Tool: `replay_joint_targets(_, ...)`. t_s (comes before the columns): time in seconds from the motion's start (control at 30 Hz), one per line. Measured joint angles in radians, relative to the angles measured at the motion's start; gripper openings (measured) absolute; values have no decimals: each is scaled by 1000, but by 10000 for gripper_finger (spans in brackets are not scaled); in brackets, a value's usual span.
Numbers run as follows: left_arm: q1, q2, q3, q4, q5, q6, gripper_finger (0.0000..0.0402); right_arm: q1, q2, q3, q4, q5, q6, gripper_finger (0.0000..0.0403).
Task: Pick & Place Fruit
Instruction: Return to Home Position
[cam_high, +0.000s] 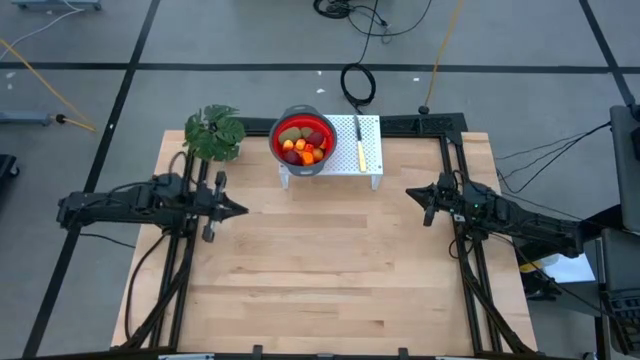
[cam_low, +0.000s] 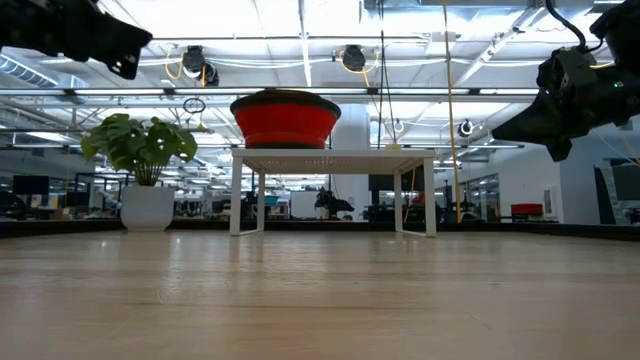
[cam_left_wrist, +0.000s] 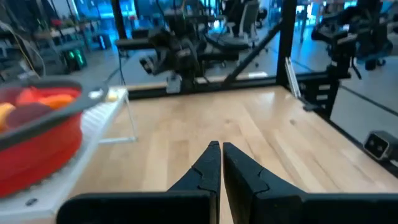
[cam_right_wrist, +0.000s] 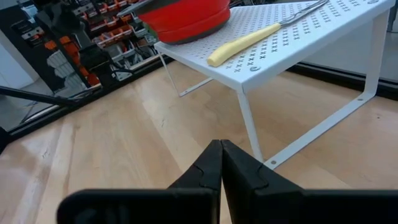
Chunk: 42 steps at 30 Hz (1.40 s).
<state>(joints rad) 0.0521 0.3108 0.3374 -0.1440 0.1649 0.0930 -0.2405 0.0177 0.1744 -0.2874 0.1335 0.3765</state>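
The wooden table (cam_high: 320, 260) fills the middle and lower part of the high view, with one dark arm reaching in from each side edge. The left gripper (cam_high: 240, 210) hangs over the left-centre of the table and the right gripper (cam_high: 412, 194) over the right-centre, both pointing inward and well apart from each other. In each wrist view the two dark fingers are pressed together with nothing between them, on the left (cam_left_wrist: 219, 154) as on the right (cam_right_wrist: 217, 151). A white perforated shelf (cam_high: 372, 165) stands at the upper middle of the high view, at the far edge of the table, between the two grippers but farther back. On its left half sits the red strainer bowl (cam_high: 275, 140), and left of the shelf there is a leafy potted plant (cam_high: 214, 132). A yellow-handled table knife (cam_high: 361, 145) lies on the shelf just beside the bowl, on its right. The fruit (cam_high: 302, 145) lies all inside the bowl, olive-brown, dark red and orange pieces heaped together, well apart from both pairs of fingers. No fruit shows on the table boards.
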Motion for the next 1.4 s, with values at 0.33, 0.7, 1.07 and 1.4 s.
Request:
replay_joint_targets(0.33,1,-185,0,-131,-74,7,19,0,0,-1,-1,2,-20,4)
replay_joint_targets(0.7,1,-216,-176,72,-88,-4,19,0,0,-1,-2,28,-22,4)
replay_joint_targets(1.07,1,-216,-322,214,-88,-23,19,0,0,-1,-4,24,-3,4)
replay_joint_targets(1.4,1,-213,-323,169,-89,-42,19,0,0,-1,-4,21,-29,4)
